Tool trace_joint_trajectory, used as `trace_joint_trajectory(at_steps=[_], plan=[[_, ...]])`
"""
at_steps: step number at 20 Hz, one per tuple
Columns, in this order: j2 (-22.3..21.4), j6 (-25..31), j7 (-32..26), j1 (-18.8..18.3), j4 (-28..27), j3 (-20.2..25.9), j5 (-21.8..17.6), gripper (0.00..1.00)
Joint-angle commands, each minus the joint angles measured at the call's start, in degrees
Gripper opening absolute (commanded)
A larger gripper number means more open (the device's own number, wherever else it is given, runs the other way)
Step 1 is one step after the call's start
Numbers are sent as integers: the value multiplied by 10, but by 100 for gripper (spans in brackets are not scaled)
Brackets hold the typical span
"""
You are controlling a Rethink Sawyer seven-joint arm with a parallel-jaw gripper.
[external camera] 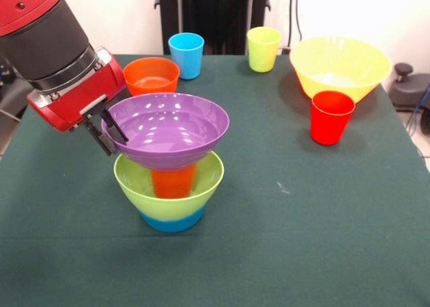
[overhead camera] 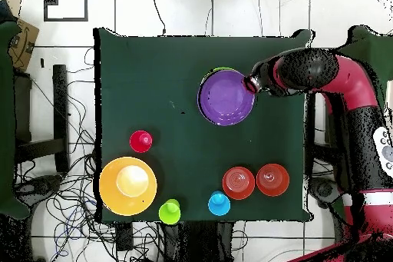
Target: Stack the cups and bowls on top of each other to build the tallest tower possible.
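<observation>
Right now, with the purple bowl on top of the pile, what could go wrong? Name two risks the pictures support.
1. The purple bowl is wide but rests on a narrow orange cup inside the lime green bowl; it might tip.
2. The pincer grips the purple bowl's rim at one side; pulling away could drag it off centre and possibly topple the tower onto the table.

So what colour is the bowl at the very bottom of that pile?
Blue: the bottom bowl peeks out under the lime green one; front view shows it best.

Bright, even indoor light – white glare spots inside purple bowl (external camera: 168, 127); soft shadows at 9 o'clock of red cup (external camera: 331, 117) – front view sharp.
</observation>
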Motion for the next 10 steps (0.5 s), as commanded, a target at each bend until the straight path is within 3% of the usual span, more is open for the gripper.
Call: trace_joint_trajectory(at_steps=[1, 10], plan=[[-21, -45, -143, 3, 46, -13, -33, 0], [-32, -75, -134, 5, 61, -19, -47, 0]])
